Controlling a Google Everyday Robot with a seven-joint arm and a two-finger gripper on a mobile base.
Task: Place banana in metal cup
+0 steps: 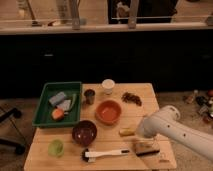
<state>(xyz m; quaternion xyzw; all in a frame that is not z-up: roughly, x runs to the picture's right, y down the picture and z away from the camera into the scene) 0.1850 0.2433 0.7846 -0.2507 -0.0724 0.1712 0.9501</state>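
The banana [126, 132] is a small yellow piece lying on the wooden table [115, 162], just below the orange bowl [108, 111]. The metal cup [89, 96] stands upright at the back, between the green tray [45, 107] and the white paper cup [108, 86]. My white arm reaches in from the right. Its gripper [139, 134] is low over the table, right beside the banana's right end and mostly hidden under the arm. It is far from the metal cup.
A dark bowl [84, 132] and a translucent green cup [56, 147] stand at the front left. A white-handled brush [107, 153] lies along the front edge. A brown block [145, 148] sits under my arm. A dark clump [131, 98] lies at the back right.
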